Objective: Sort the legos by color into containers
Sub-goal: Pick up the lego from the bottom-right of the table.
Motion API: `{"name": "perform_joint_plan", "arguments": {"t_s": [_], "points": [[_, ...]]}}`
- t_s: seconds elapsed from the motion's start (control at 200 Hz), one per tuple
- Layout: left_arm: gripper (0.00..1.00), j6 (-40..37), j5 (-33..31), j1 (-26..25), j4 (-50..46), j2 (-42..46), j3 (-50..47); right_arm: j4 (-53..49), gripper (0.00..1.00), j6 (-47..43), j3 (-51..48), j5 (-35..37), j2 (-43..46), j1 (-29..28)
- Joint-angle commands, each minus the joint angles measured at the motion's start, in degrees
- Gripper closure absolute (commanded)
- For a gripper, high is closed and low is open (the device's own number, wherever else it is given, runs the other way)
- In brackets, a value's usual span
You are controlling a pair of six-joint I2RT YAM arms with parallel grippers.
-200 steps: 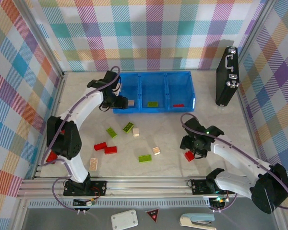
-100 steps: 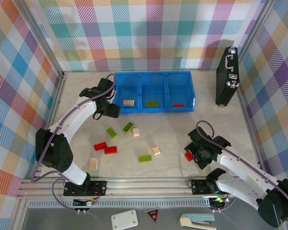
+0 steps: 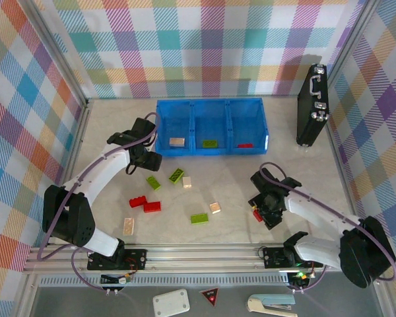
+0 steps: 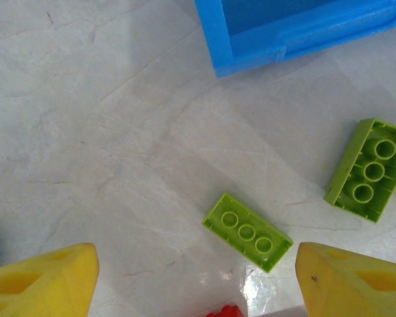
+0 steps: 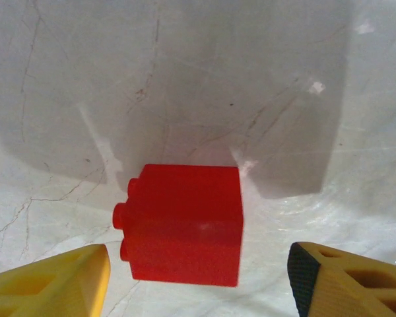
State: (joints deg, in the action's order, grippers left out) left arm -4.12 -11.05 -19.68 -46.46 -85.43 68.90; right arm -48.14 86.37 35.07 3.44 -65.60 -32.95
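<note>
The blue tray (image 3: 160, 125) has three compartments, holding a tan lego (image 3: 177, 141), a green one (image 3: 210, 143) and a red one (image 3: 245, 145). My left gripper (image 3: 144, 160) (image 4: 198, 290) is open just in front of the tray's left corner (image 4: 214, 39), above an upturned green lego (image 4: 247, 232) (image 3: 153, 183). A second green lego (image 4: 369, 170) (image 3: 177, 175) lies to its right. My right gripper (image 3: 263, 210) (image 5: 198, 284) is open, its fingers on either side of a red lego (image 5: 181, 224) (image 3: 256, 214) lying on its side on the table, not touching it.
Also loose on the table are two red legos (image 3: 145, 205), a green one (image 3: 199, 218) and tan ones (image 3: 187, 182) (image 3: 215, 207) (image 3: 128, 226). A black case (image 3: 311, 105) stands at the right wall. Plaid walls close in the table.
My left gripper pulled back from over the tray's left compartment toward the loose green legos, leaving the tan lego in the tray. My right gripper settled around the red lego.
</note>
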Motion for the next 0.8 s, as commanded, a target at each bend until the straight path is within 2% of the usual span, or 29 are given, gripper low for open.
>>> {"name": "perform_joint_plan", "arguments": {"t_s": [0.0,0.4,0.795], "points": [[0.22,-0.71,0.25,0.26,1.43,0.70,-0.26,0.76,0.29,-1.37,1.25,-1.59,-2.07,0.47],[0.22,-0.92,0.19,0.30,1.54,0.61,-0.26,1.55,0.38,-2.34,0.53,-0.02,-3.67,1.18],[0.22,-0.98,0.61,0.35,1.40,0.09,-0.08,1.93,0.41,-4.83,0.83,0.80,-6.37,1.73]]}}
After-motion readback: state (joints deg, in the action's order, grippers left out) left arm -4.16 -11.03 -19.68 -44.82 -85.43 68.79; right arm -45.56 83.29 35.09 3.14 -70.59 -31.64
